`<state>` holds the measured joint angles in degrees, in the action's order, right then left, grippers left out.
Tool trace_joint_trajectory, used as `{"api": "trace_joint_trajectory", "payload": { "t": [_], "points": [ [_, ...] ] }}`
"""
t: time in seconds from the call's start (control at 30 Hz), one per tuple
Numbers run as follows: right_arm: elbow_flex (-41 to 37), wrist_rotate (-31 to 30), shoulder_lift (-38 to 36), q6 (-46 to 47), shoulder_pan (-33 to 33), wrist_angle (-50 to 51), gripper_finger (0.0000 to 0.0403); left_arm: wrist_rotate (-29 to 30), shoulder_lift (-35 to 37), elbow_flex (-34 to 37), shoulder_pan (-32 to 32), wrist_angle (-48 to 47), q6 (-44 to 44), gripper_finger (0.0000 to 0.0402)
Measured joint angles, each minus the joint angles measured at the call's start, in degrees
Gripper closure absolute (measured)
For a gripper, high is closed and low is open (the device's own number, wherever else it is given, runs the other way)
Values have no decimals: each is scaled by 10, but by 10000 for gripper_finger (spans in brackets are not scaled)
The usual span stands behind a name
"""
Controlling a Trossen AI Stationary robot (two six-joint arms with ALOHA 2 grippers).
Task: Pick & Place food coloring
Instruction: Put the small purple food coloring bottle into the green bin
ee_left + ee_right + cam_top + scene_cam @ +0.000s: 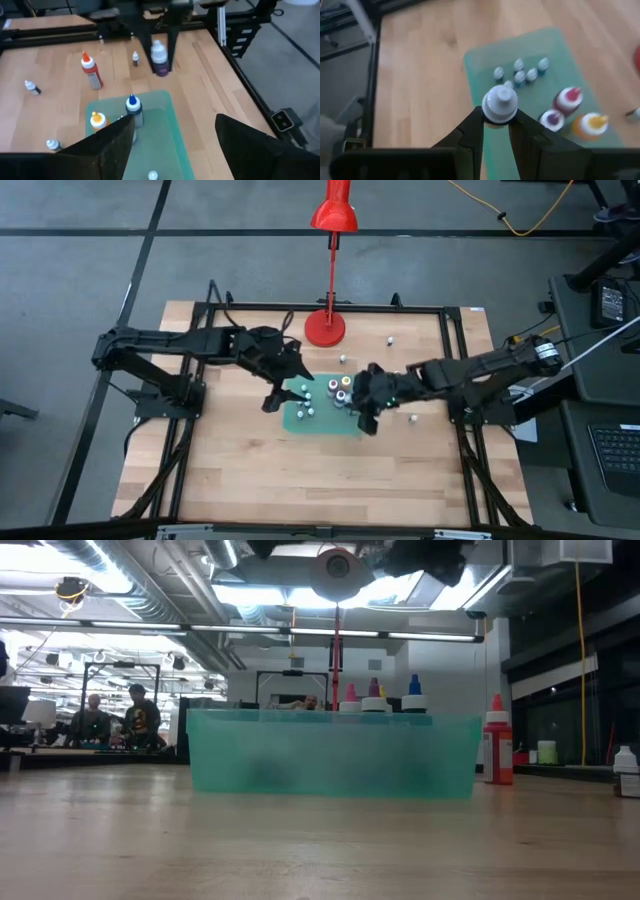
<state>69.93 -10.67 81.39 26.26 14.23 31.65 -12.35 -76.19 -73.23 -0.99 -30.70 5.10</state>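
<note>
A green tray (pixel 322 420) lies mid-table with several food coloring bottles standing in it: tiny white-capped ones (pixel 520 75) and larger ones with pink (pixel 568 98), orange (pixel 590 125) and blue (pixel 132 107) caps. My right gripper (pixel 365 418) hangs over the tray's right end, shut on a white-capped, dark-bodied bottle (pixel 159 57). My left gripper (pixel 283 392) hovers open above the tray's left part, touching nothing. More bottles stand loose on the table, one of them red with an orange cap (pixel 91 72). My right gripper pinches the bottle between its two fingers (pixel 470 127), at the neck just under the white cap (pixel 499 104). The fingers come from above, pointing down. The bottle stays upright and lifted clear, its dark body (pixel 161 67) showing between the fingertips.
A tall red lamp stands on its round base (pixel 324 328) near the far edge. Small bottles are scattered on the table at the right (pixel 411 418) and far right (pixel 389 338). A black frame (pixel 210 305) rims the wooden table. People sit far behind (pixel 140 715).
</note>
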Motion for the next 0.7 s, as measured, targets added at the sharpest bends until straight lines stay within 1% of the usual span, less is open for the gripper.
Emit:
{"api": "trace_joint_trajectory", "payload": {
  "t": [0.13, 0.27, 0.5, 0.7],
  "points": [
    [0, 2, 0, -41, -34, -26, 319, 0, -32, -27, 0, 3, 9, 140],
    [0, 3, 0, -67, -54, -33, 319, 2, -66, -55, -3, 1, 21, 152],
    [0, 3, 0, -98, -66, -33, 319, -3, -129, -111, -16, 11, 31, 176],
    [0, 3, 0, -116, -68, -31, 319, -9, -168, -153, -31, 9, 31, 200]
  ]
}}
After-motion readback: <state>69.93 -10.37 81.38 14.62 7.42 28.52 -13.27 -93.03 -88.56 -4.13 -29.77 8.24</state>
